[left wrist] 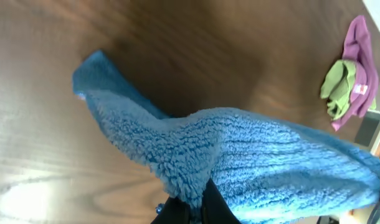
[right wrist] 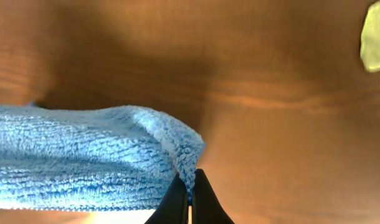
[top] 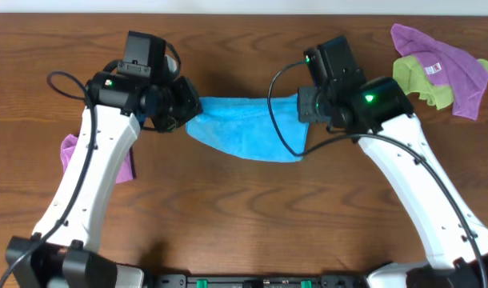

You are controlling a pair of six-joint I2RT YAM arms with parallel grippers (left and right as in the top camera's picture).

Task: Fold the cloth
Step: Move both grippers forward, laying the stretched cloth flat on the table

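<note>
open table in front of cloth

Setting: robot manipulation lab bench.
Work surface: wood-grain table with cloths on it.
Equipment: left arm and right arm, with white links and black joints, rising from black base hardware at the near edge.
Wiring: exposed black cable looping off the right arm.
Indicators: green status light lit on the right arm; another on the left.
Test material: the cloth pinched between left gripper and right gripper.
Spares: purple cloth and yellow-green cloth heaped at the far right; pink cloth beside the left arm.
</note>
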